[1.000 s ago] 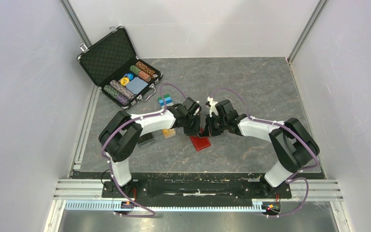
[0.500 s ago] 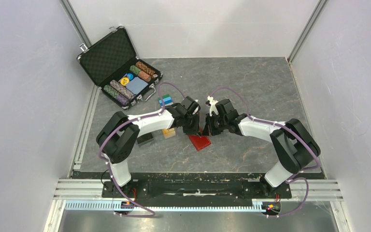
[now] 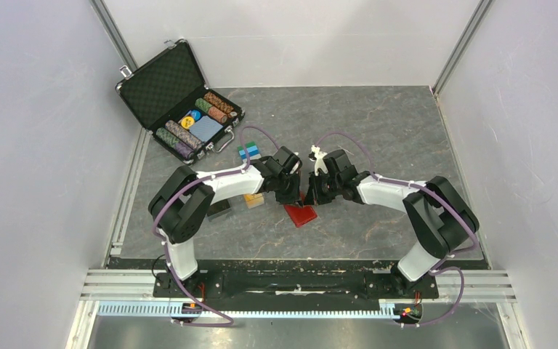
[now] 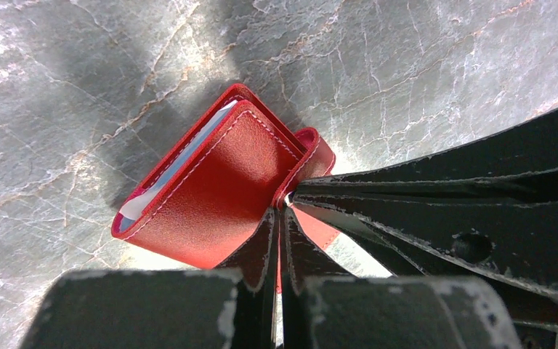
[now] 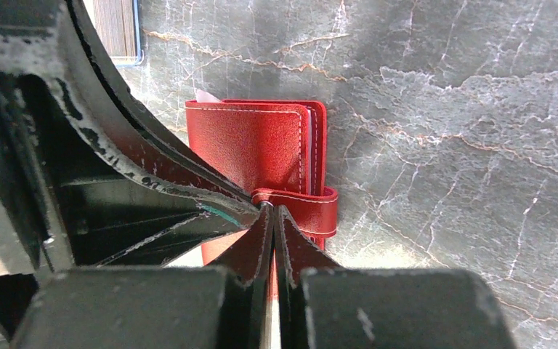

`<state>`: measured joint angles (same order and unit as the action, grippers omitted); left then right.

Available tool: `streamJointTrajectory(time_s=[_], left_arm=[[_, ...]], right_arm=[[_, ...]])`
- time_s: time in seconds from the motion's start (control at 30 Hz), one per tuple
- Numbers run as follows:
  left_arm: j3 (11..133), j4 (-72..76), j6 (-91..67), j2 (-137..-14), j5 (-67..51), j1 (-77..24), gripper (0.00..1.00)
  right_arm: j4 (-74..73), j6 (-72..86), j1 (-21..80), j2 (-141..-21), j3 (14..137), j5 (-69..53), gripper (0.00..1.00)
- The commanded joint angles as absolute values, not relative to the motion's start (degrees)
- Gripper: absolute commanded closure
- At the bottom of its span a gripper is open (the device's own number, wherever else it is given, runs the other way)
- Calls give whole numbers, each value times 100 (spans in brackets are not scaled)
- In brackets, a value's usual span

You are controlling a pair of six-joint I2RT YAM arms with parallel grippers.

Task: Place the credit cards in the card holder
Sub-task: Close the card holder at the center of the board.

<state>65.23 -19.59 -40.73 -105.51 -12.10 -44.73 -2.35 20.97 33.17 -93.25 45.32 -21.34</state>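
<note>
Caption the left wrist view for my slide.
The left tool and right tool, both shut, pinch the strap of the red card holder, a pale card showing inside.

Bright overhead light — soft shadows, glare

Grained red leather-like card holder (image 4: 218, 182), pale stitching; veined, slightly glossy stone-look table (image 4: 407, 58); scuffed matt-black left claw (image 4: 280, 212).

Robot lab cell: white panel walls (image 3: 36, 182), aluminium rails (image 3: 116, 280), stone-look tabletop (image 3: 378, 131).
</note>
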Motion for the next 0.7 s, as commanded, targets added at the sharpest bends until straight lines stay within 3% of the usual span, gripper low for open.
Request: streamJointTrajectory(time_s=[0.0, 0.67], left_arm=[[6535, -2078, -4087, -10774, -1213, -4478, 98], [5956, -2303, -4444, -11077, -875, -4175, 98]], right_arm=[[-46, 2004, 3365, -9497, 4676, -2146, 100], [-1060, 1791, 3765, -10082, 4005, -1273, 100]])
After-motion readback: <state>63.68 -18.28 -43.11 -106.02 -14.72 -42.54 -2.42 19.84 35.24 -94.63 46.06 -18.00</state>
